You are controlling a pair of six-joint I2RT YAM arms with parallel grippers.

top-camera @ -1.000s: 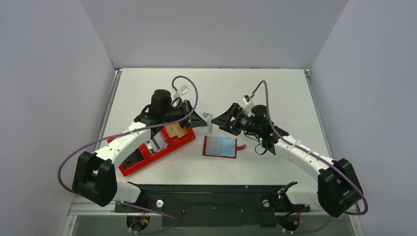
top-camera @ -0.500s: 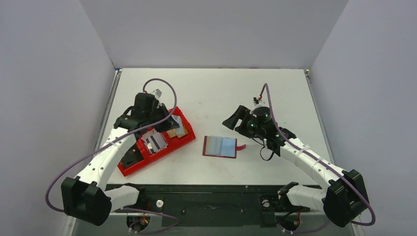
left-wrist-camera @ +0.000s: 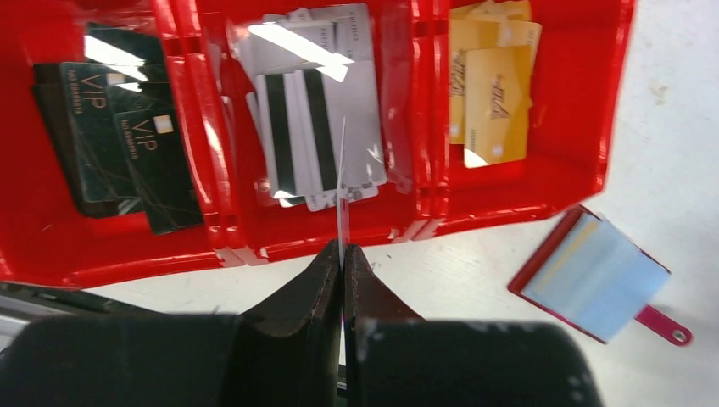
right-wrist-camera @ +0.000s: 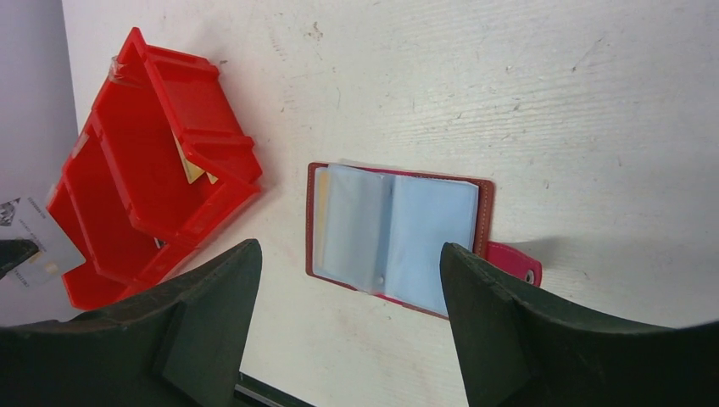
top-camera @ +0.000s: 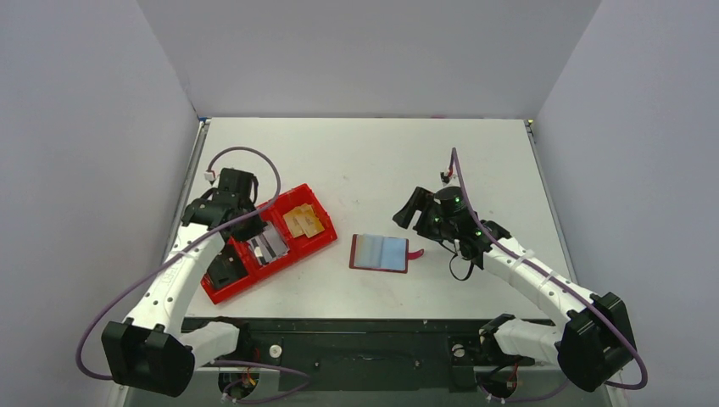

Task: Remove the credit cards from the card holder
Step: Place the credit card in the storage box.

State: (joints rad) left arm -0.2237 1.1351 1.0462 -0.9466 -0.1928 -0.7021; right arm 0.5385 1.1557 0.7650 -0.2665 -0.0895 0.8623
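Note:
The dark-red card holder [top-camera: 380,252] lies open on the table, grey-blue pockets up and strap tab [right-wrist-camera: 514,262] to the right. It also shows in the right wrist view [right-wrist-camera: 398,237] and the left wrist view [left-wrist-camera: 592,275]. A tan edge shows in its left pocket. My left gripper [top-camera: 225,203] is shut on a thin silver-white card [left-wrist-camera: 342,191], seen edge-on and held above the red tray [top-camera: 315,248]. My right gripper [top-camera: 409,210] is open and empty, raised just right of the holder. Gold-tan credit cards [left-wrist-camera: 492,85] lie in the tray's right compartment.
The three-compartment red tray [left-wrist-camera: 551,191] also holds silver striped cards [left-wrist-camera: 318,127] in the middle and dark VIP cards [left-wrist-camera: 127,144] on the left. Grey walls close in the white table [top-camera: 373,153] on three sides. A black rail [top-camera: 365,335] runs along the near edge.
My left gripper has carried the silver-white card from the table's middle leftward, over the tray to its middle compartment. My right gripper has drawn back to the right, open.

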